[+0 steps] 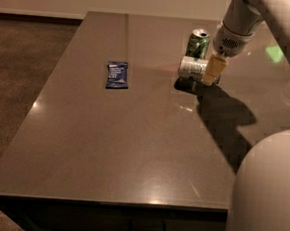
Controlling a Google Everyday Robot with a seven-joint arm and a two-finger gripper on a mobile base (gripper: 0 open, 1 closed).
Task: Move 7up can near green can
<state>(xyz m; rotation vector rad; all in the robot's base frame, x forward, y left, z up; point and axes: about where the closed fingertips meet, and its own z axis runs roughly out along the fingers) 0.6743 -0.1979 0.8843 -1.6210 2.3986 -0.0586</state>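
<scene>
**A:** The 7up can: where was it?

**B:** It hung on its side just above the table, with its shadow underneath. It was just in front of the green can, which stood upright. The gripper was at the can's right end and clamped on it, with one pale finger across the near face.

**A:** Which step, would you say?

**B:** The carry looked nearly done, and I judged the set-down was what remained. That called for a short lowering and a gentle release, since a can laid sideways might roll.

**A:** And its heading?

**B:** The long axis was level and ran roughly left to right. The free end pointed left, toward the blue packet. I couldn't tell whether that end was the top or the base.
</scene>
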